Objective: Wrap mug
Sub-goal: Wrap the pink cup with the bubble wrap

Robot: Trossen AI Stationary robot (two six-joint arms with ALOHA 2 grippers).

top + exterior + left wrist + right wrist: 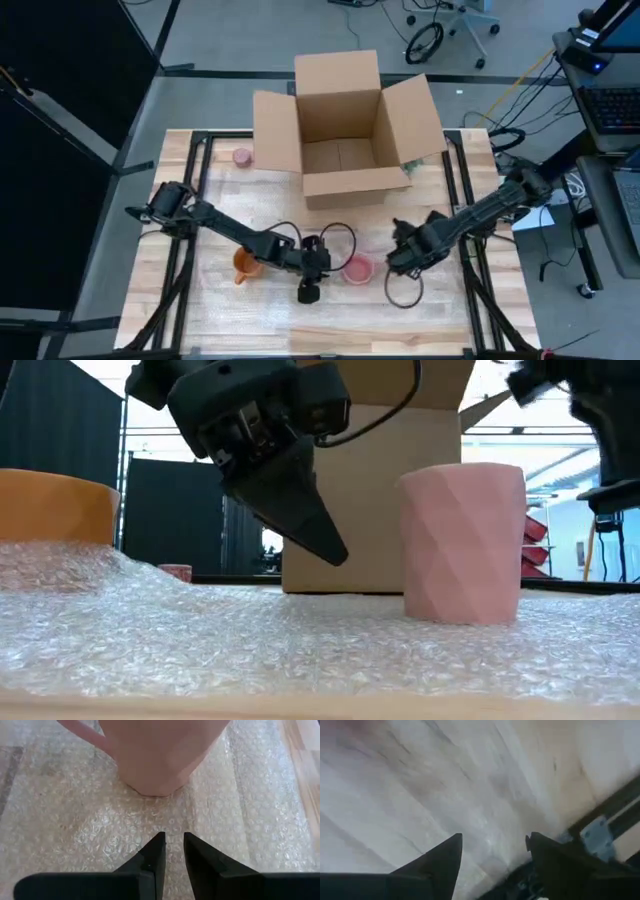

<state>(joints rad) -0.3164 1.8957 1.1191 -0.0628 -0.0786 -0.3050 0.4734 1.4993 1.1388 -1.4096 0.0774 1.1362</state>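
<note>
A pink faceted mug (462, 540) stands upright on its base on a sheet of bubble wrap (300, 645). In the high view the pink mug (357, 268) is near the table's front middle. My left gripper (310, 268) hovers just left of it, slightly open and empty, above the wrap. In the left wrist view my left gripper (174, 842) points at the mug (160, 755), whose handle (82, 731) sticks out sideways. My right gripper (397, 262) hangs open to the mug's right. Between the fingers of my right gripper (495, 842) there is nothing.
An orange mug (245, 263) stands on the wrap's left part. An open cardboard box (345, 125) sits at the table's far middle, with a small pink object (242, 157) to its left. Black cables (405, 292) loop near my right gripper.
</note>
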